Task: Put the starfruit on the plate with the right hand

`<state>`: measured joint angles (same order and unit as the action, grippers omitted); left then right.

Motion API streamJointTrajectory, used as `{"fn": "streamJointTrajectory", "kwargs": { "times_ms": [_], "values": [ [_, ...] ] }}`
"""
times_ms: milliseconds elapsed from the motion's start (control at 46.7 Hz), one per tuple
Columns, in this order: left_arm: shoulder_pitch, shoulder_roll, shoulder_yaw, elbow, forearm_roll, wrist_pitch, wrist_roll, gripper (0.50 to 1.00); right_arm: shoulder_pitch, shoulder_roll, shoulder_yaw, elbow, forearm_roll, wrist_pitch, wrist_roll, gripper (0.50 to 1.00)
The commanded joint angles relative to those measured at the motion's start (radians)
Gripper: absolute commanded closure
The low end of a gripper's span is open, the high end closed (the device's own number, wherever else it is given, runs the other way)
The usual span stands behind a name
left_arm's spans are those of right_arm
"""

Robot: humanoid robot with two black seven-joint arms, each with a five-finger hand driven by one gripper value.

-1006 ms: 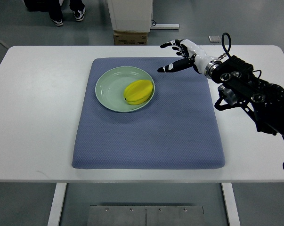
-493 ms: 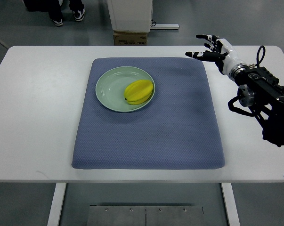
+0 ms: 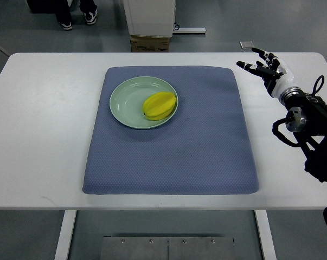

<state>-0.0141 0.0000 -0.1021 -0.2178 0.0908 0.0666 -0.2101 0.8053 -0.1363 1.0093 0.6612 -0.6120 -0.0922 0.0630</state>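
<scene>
We see the starfruit (image 3: 160, 105) lying on the pale green plate (image 3: 126, 103), on the plate's 3 o'clock side, its right end reaching the rim. The plate sits on the blue-grey mat (image 3: 174, 157), toward the mat's far left, approx. 11 o'clock from the mat's centre. The mat lies on the white table (image 3: 38, 130). The right hand (image 3: 267, 67) is well apart from the fruit, off at roughly 2 o'clock from it, past the mat's far right corner and over bare table top. Nothing is in it: fingers are spread and loosely extended, pointing toward 10 o'clock, black fingertips (image 3: 241, 64) nearest the mat corner. The white palm and wrist run back toward 4 o'clock into the black forearm (image 3: 309, 116), w/ cable loops alongside, and the arm leaves the view at the right edge. The hand hangs clear above the table. At 12 o'clock beyond the table we see a cardboard box (image 3: 150, 43) on the floor below a white cabinet (image 3: 150, 16), and a person's shoes (image 3: 77, 19) at the top left.
</scene>
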Motion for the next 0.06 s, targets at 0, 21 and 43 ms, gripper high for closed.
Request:
{"fn": "streamJointTrajectory", "kwargs": {
  "times_ms": [0,21,43],
  "values": [
    [-0.001,0.000,-0.001,0.000,0.000,-0.001,0.000,0.500,-0.009,0.003,0.011,0.001,0.001,0.000,0.000,0.500],
    [-0.001,0.000,0.001,0.000,0.001,-0.001,0.000,0.500,-0.012,0.003,0.012,0.001,0.001,0.000,0.000,0.500],
    [-0.001,0.000,0.001,0.000,0.001,-0.001,0.000,0.500,-0.015,0.003,0.015,0.001,0.001,0.002,0.000,0.500]
  ]
}}
